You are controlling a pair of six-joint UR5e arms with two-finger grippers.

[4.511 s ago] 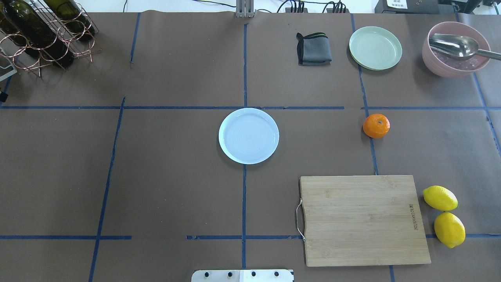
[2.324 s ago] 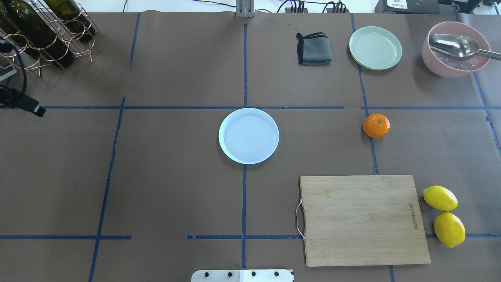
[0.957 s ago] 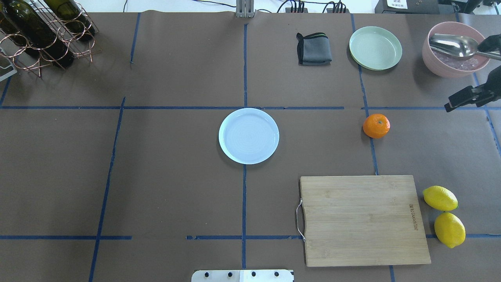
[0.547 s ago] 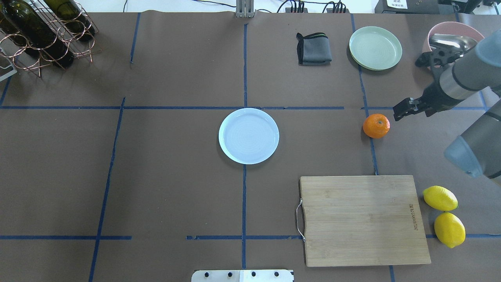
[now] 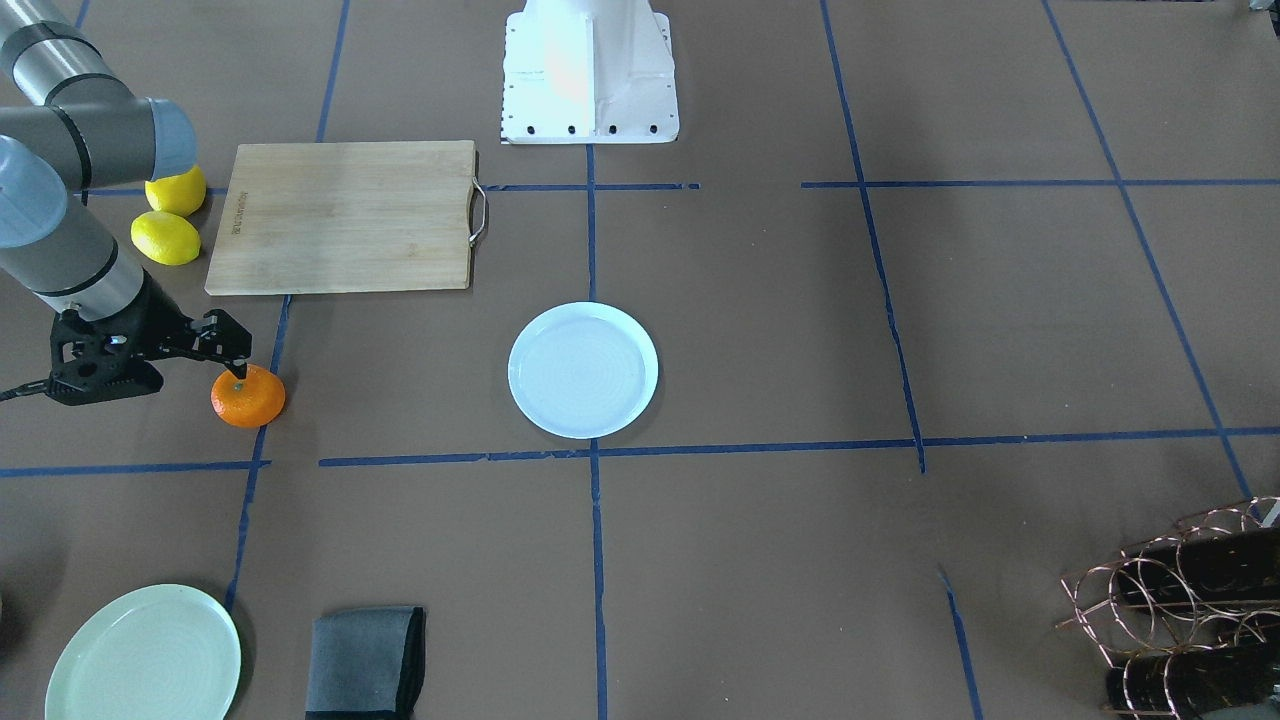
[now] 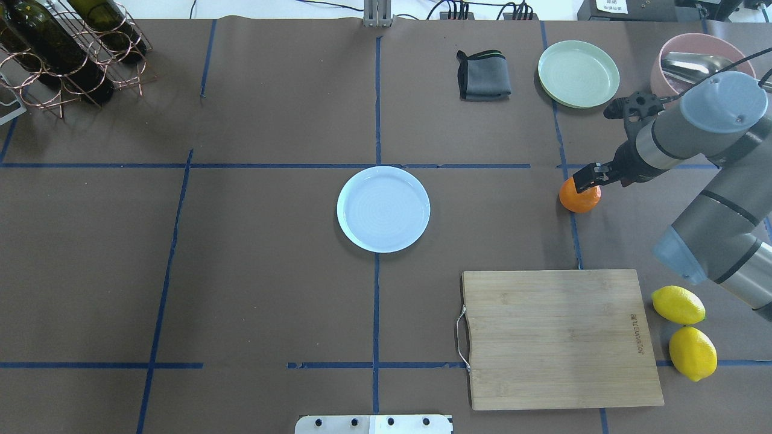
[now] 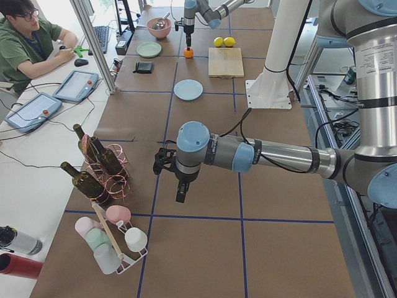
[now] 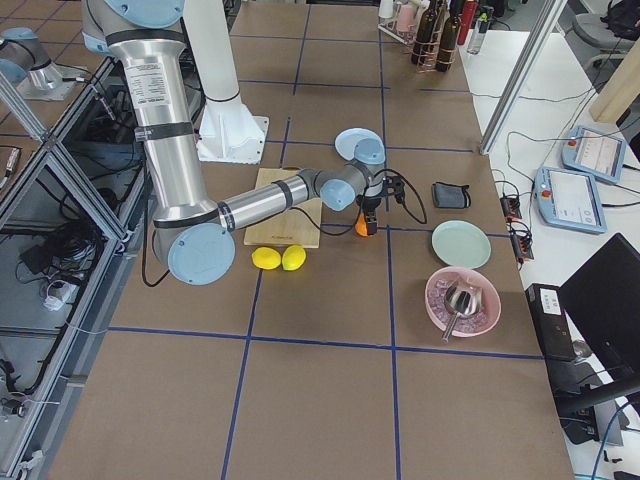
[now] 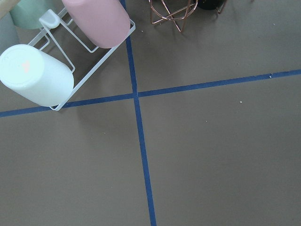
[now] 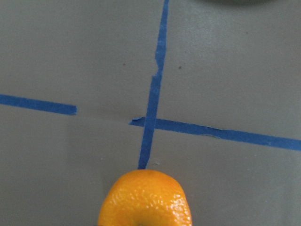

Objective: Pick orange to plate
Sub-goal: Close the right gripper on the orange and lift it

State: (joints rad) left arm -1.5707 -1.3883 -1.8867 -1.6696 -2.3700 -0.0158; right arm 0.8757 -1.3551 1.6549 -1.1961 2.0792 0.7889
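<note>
Two arms are in view. The right gripper (image 6: 584, 182) hangs just over the top of the orange (image 6: 580, 201); its jaws stand wide open. The orange sits on the table on a blue tape line (image 6: 574, 238), well apart from the plate (image 6: 383, 209), which lies at the table's middle. The left gripper (image 7: 180, 194) points down near the bottle rack (image 7: 104, 169), far from both. I cannot tell its opening.

Tabletop (image 6: 271, 271) covered in brown paper, gridded with blue tape (image 6: 376, 313); white side desk (image 7: 43, 180) adjoins it; lighting even.
</note>
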